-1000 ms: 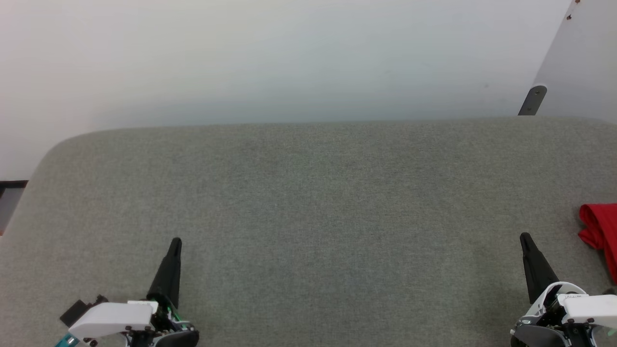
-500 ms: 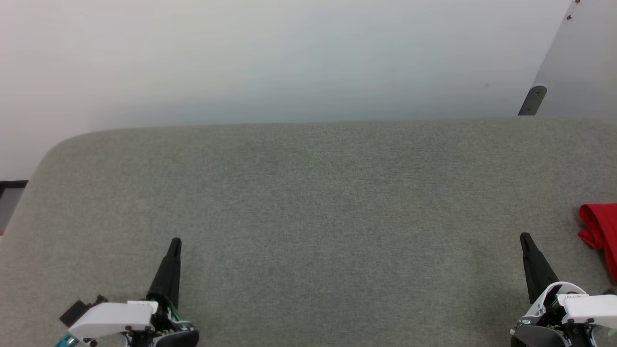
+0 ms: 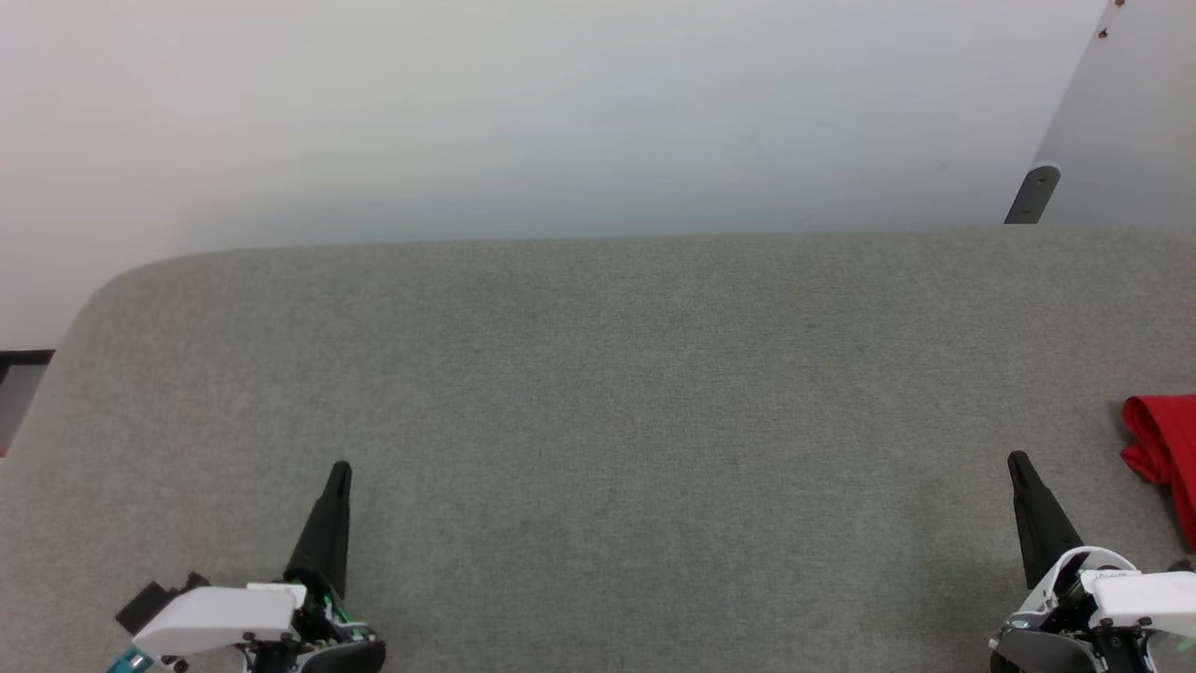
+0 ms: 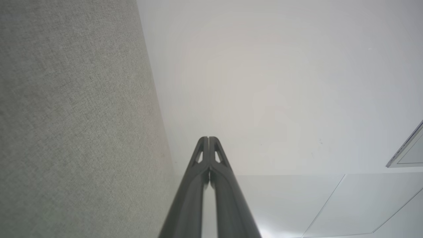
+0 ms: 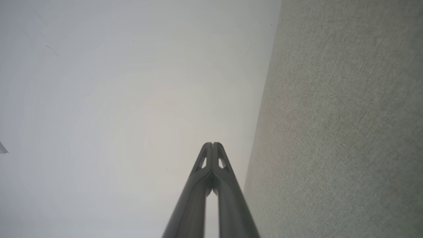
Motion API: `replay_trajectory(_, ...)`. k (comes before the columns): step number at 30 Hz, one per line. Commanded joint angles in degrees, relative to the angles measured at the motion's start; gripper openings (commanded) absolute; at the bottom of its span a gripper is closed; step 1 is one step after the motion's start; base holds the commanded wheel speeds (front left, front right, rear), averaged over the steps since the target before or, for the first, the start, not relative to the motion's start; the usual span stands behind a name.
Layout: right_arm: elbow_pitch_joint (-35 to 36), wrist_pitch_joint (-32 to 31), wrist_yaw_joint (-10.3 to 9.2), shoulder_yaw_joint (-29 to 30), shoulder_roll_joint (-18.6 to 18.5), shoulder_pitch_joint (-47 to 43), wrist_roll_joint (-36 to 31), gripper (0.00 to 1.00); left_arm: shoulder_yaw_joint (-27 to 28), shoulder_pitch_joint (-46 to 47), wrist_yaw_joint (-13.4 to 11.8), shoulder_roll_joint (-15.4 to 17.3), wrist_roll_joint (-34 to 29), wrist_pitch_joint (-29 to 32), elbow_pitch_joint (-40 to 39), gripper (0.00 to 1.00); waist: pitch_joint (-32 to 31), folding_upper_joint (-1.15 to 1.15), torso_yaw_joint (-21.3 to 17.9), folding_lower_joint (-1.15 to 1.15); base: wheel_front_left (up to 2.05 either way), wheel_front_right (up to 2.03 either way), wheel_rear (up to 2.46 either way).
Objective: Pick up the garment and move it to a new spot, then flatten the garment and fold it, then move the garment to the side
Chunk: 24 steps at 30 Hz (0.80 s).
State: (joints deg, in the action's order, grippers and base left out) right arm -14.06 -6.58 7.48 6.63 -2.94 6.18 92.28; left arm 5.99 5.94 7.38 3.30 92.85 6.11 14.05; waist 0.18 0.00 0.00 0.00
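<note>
- Down at the lower left of the head view, the left tool (image 3: 340, 472) rests over a grey, fabric-covered tabletop (image 3: 598, 374), its dark fingers pointing away from the robot.
- At the lower right, the right tool (image 3: 1017, 463) sits the same way, pointing away and leaning slightly left.
- Both tools are closed with nothing between the fingers. In the left wrist view, the left tool (image 4: 208, 138) has its two tips pressed together. In the right wrist view, the right tool (image 5: 212, 144) does too.
- The garment (image 3: 1163, 449) lies on the tabletop at the far right edge of the head view. It is to the right of the right tool's tip and about level with it, not touching it. It is well apart from the left tool, across the whole width of the tabletop.
- Most of the garment is cut off by the picture's right edge, so its full shape and spread cannot be told.
- The part in frame is bright red cloth, bunched into soft, rounded folds.
- Beyond the tabletop's far edge rises a plain pale wall (image 3: 561, 112).
- At the upper right, a dark bracket (image 3: 1032, 194) stands at the foot of a slanted pale panel (image 3: 1121, 112).
</note>
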Motion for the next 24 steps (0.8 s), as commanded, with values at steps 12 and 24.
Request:
replay_trajectory(12,0.0,-0.1,0.02,0.0,0.2,0.2,0.2,0.00,0.2,0.6,0.2,-0.2,-0.2,0.2,0.1,0.00,0.0,0.00,0.0,0.00,0.00,0.00,0.00)
replay_trajectory(24,0.0,-0.1,0.02,-0.1,0.2,0.2,0.2,0.00,0.3,0.6,0.2,-0.2,-0.3,0.3,0.1,0.00,0.0,0.00,0.0,0.00,0.00,0.00,0.00)
